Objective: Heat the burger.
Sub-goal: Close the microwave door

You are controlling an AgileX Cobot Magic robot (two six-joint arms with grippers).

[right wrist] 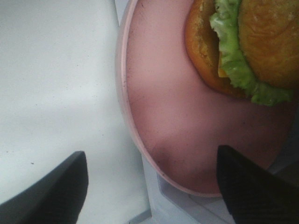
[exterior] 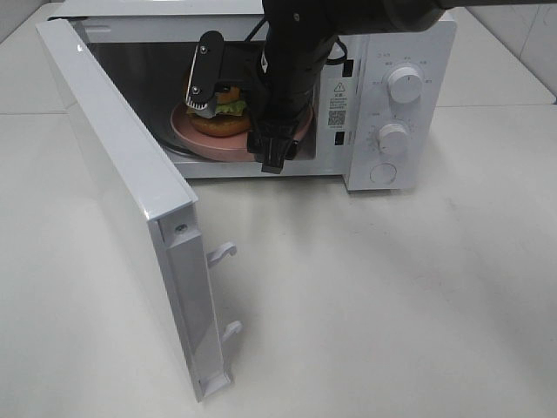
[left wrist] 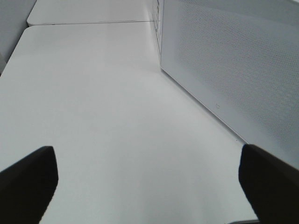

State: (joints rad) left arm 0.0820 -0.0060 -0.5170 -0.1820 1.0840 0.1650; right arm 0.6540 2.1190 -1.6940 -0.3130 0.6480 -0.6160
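Golden-brown domed burger [exterior: 224, 124] with a green lettuce edge sits upright, dome up, on a round pink plate [exterior: 193, 132] inside the white microwave oven [exterior: 400, 52], whose door [exterior: 113, 174] stands wide open. The burger is round, so no long axis can be told. From above, the black right arm hides much of it, and the right wrist view cuts off its far part. The right gripper [right wrist: 152, 179] has its fingers [right wrist: 252, 191] spread apart on both sides of the plate's near rim, gripping nothing. The left gripper [left wrist: 149, 186] is spread wide too, empty, above the white table [left wrist: 93, 93] beside a white dotted panel [left wrist: 233, 70].
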